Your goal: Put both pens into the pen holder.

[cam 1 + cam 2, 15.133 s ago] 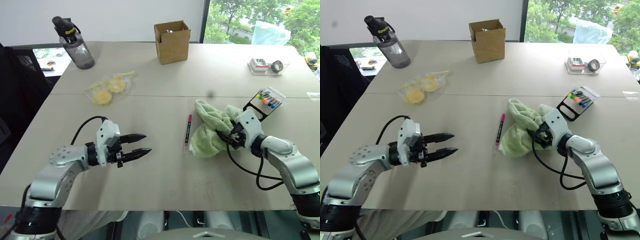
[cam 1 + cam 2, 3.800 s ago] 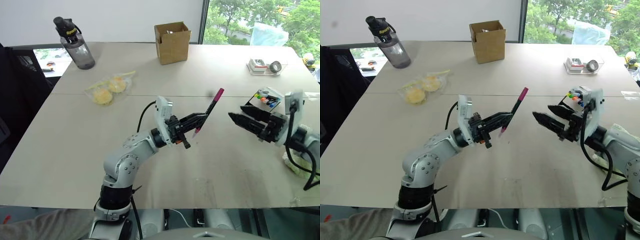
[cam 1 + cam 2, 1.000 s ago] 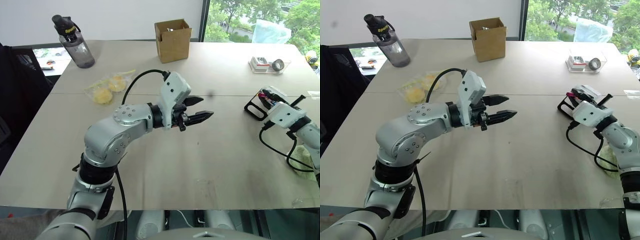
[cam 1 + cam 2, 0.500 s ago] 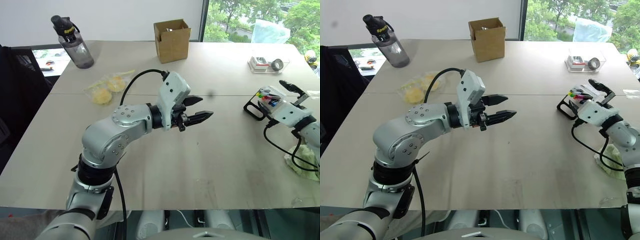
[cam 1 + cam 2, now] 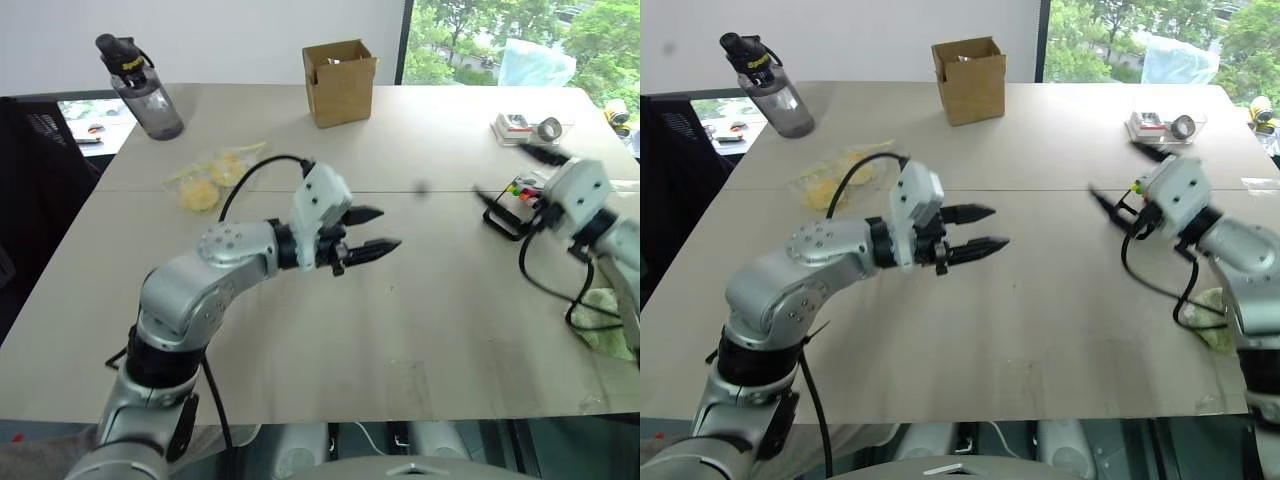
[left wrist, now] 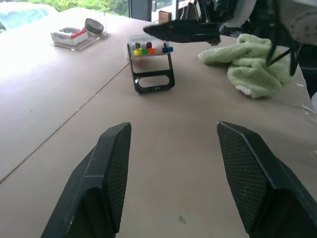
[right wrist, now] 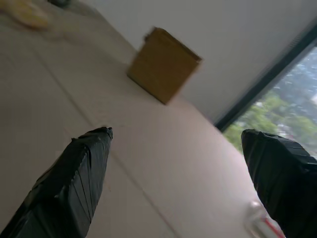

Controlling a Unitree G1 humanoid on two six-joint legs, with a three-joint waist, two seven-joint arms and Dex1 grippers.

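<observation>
On the right side of the desk, the pen holder lies flat, its black slot handle toward the middle of the desk and its clear window showing a row of coloured marker ends: yellow, green, orange, red and blue. Among those ends I cannot pick out a magenta cap or a light blue one for certain, so whether either pen is already inside cannot be told. No loose pen lies on the bare desk.

The right gripper hangs over the holder, its jaws spread wide and holding nothing; the right wrist view looks between them toward the cardboard box. The left gripper hovers over the middle of the desk, well apart from the holder, its jaws also apart and empty.

A green towel is bunched near the desk's right edge, close to the holder. Judging by the empty jaws over the holder and the clean desktop, at least one pen is likely delivered. The other may be inside as well, or may lie hidden under or behind the towel; the next step would be to look there.
</observation>
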